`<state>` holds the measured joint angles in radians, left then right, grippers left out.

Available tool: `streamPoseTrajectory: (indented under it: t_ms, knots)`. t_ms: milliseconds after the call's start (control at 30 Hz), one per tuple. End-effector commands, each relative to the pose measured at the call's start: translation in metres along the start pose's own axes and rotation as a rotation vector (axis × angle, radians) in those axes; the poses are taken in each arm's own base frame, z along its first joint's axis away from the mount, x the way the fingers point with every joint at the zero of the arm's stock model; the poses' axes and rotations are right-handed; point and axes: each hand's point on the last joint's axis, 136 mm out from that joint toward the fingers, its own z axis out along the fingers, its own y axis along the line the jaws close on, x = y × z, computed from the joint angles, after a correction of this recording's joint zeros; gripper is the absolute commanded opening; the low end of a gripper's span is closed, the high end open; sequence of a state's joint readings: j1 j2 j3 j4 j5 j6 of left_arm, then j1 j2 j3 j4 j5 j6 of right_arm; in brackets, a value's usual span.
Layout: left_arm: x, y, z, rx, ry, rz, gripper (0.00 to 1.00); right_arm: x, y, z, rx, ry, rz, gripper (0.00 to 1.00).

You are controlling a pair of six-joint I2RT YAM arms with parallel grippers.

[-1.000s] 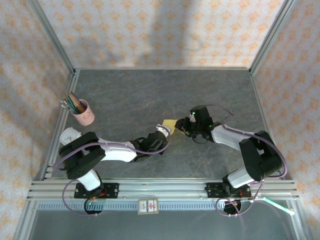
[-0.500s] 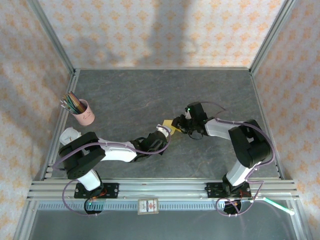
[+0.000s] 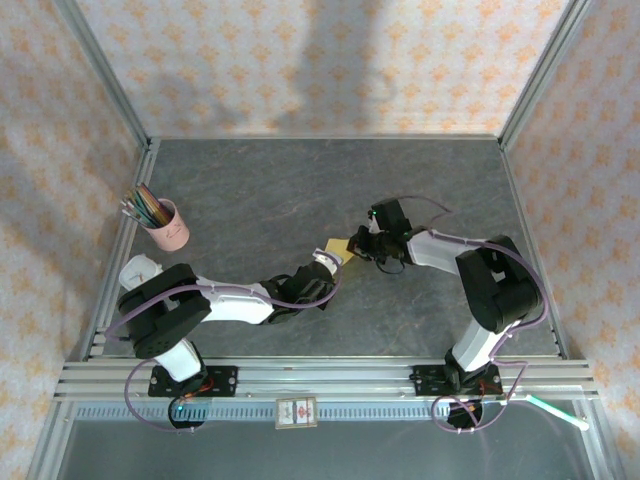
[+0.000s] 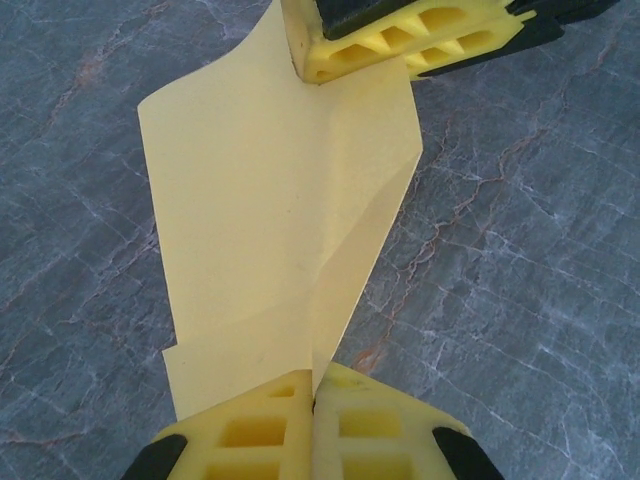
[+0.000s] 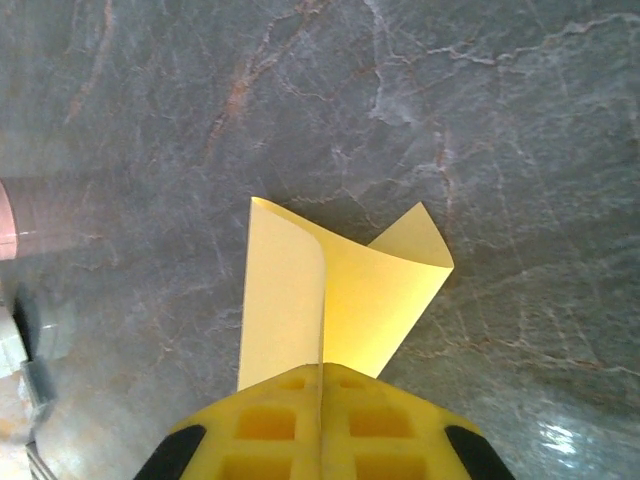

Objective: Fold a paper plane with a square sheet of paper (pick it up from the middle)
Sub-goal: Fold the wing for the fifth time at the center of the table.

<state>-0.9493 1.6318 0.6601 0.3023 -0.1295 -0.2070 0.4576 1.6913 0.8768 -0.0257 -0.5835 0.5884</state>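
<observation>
The square sheet of paper [image 3: 338, 247] is yellow and creased, and it hangs between my two grippers just above the dark table. My left gripper [image 3: 328, 262] is shut on its near-left edge; in the left wrist view the sheet [image 4: 270, 200] runs up from the pinched fingertips [image 4: 316, 385] with a fold down its middle. My right gripper [image 3: 358, 245] is shut on the opposite edge. In the right wrist view the paper [image 5: 340, 295] curls up out of the closed right gripper [image 5: 322, 368]. The right gripper's yellow fingers [image 4: 390, 40] show at the top of the left wrist view.
A pink cup of coloured pencils [image 3: 165, 224] stands at the left side of the grey marbled table [image 3: 300, 180]. Metal frame posts and patterned walls close in the table on three sides. The arm bases sit on the rail at the near edge.
The right gripper has moved left to the paper's far edge and closed on it. The left gripper has stayed shut on the paper in place.
</observation>
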Motion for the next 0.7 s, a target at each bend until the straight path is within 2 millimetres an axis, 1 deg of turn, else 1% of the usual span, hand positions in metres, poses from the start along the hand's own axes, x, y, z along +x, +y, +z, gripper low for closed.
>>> streamPoseTrajectory:
  t_ms: [0,100,200,267,467,533,667]
  knots:
    - [0.007,-0.005,0.002,0.025,0.031,0.023,0.0,-0.014,-0.005,-0.001,0.068,-0.04,-0.046,0.01]
    - [0.008,-0.012,0.001,0.067,0.036,0.014,0.0,-0.017,-0.007,-0.002,0.096,-0.046,-0.062,0.02]
    - [0.009,-0.018,0.002,0.095,0.036,-0.011,0.0,-0.018,-0.004,0.0,0.088,-0.036,-0.075,0.05]
    - [0.007,-0.019,0.001,0.108,0.03,-0.035,0.0,-0.017,-0.001,0.0,0.08,-0.027,-0.081,0.08]
    - [-0.001,-0.029,-0.003,0.196,0.006,-0.138,0.0,-0.024,0.004,-0.009,0.096,-0.048,-0.125,0.18]
    - [-0.001,-0.028,-0.002,0.191,0.003,-0.147,0.0,-0.021,0.004,-0.009,0.085,-0.039,-0.121,0.21]
    - [0.0,-0.024,-0.001,0.171,0.004,-0.144,0.0,-0.013,-0.001,-0.008,0.084,-0.02,-0.106,0.23]
